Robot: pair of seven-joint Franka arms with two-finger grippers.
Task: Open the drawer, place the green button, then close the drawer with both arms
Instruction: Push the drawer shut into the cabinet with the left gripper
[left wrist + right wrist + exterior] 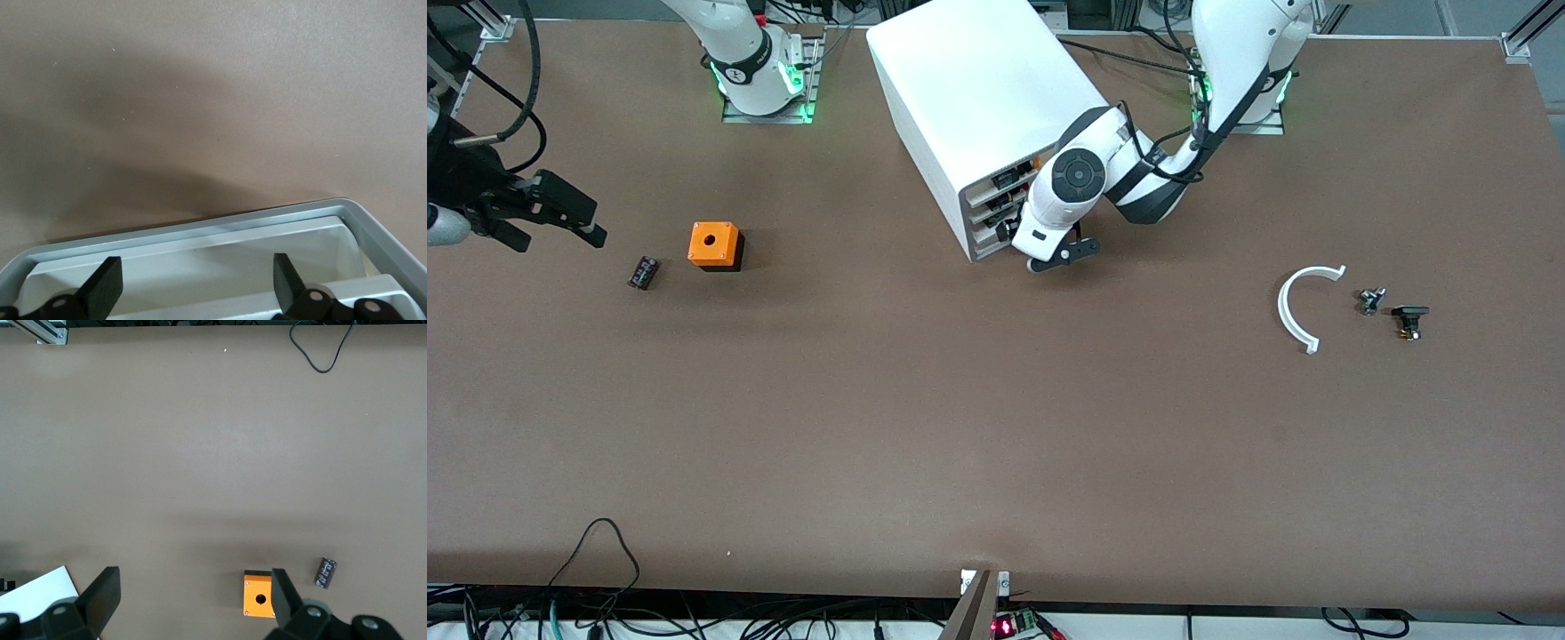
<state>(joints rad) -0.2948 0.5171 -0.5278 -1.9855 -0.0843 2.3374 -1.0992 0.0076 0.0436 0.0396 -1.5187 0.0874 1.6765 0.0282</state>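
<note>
— What is the cabinet (969,98) holding?

— Its upper drawers (1007,180) show dark and orange bits through their fronts. The lowest drawer (991,248) is a shallow white tray; in the left wrist view its grey rim (200,230) and a strip of bare white floor show.

— And the left tool (1063,256)?

— It sits right at the front of that lowest drawer, fingers (107,283) spread wide over the tray, gripping nothing.

— The right tool (551,236)?

— It waits in the air over the right arm's end of the counter (996,427), also spread open and empty. An orange cube with a hole (714,244) and a small black cylinder (643,272) lie beside it.

— Where is the button?

— Toward the left arm's end, beside a white curved strip (1294,311), lie a small grey-and-black part (1372,300) and a black-topped part (1409,318). Both are outside the drawer, well apart from the cabinet. Which one is the button I cannot tell.
</note>
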